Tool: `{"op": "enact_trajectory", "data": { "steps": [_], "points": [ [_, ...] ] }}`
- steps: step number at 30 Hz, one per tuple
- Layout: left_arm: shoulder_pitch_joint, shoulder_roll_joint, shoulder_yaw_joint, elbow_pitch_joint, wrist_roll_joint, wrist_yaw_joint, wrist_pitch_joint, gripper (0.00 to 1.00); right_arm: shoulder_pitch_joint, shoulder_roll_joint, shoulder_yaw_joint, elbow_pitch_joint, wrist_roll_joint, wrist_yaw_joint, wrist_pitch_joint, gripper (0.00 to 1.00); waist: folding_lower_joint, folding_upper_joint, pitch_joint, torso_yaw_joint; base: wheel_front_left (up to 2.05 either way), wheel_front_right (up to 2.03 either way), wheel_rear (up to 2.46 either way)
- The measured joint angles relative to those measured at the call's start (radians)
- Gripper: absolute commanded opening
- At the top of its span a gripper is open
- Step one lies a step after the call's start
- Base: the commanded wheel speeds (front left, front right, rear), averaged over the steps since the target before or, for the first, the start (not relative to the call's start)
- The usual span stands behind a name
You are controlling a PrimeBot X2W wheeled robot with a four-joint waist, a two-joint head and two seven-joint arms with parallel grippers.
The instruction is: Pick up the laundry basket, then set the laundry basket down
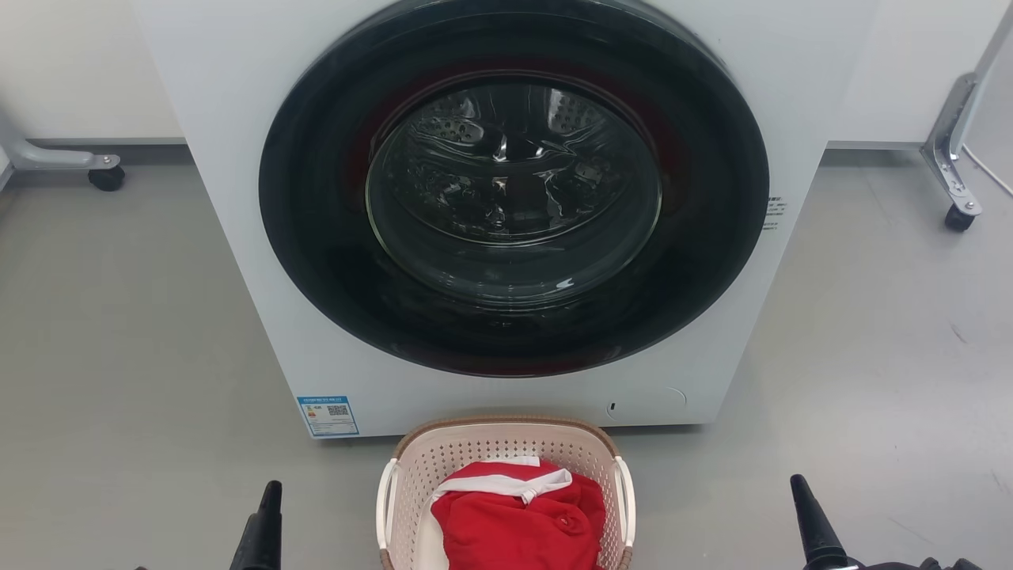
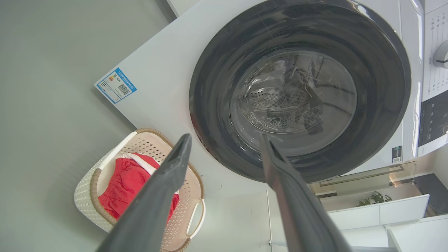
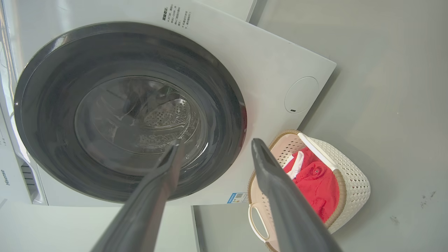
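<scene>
Laundry basket [image 1: 491, 451] on floor [image 1: 119, 317], holding red cloth [image 1: 514, 530], perhaps a shirt | left gripper [image 2: 224, 138] spread | right gripper [image 3: 217, 144] spread

Bright, even light; glare streaks the washer door glass [image 1: 514, 190], and the wrist views bend at their edges.

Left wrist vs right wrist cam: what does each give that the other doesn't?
Left wrist: the control panel, a potted plant, the open left pincer. Right wrist: the round flap, the Hisense logo, the open right pincer. Both: the washer door, the laundry basket holding a red garment, the blue label.
</scene>
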Motion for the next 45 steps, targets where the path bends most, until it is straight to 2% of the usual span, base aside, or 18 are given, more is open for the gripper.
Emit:
{"op": "enact_trajectory", "data": {
  "steps": [16,45],
  "points": [
    [0.020,0.041,-0.085,-0.038,0.302,0.044,-0.061,1.00,-0.020,-0.018,0.135,0.007,-0.253,-0.030,-0.061,1.00,0.0000,0.0000,0.006,0.002,0.00,0.00,0.00],
    [0.069,0.068,-0.176,-0.088,0.735,0.113,-0.159,1.00,-0.040,-0.023,0.284,0.034,-0.606,-0.074,-0.158,1.00,0.0000,0.0000,-0.005,0.006,0.00,0.00,0.00]
  ]
}}
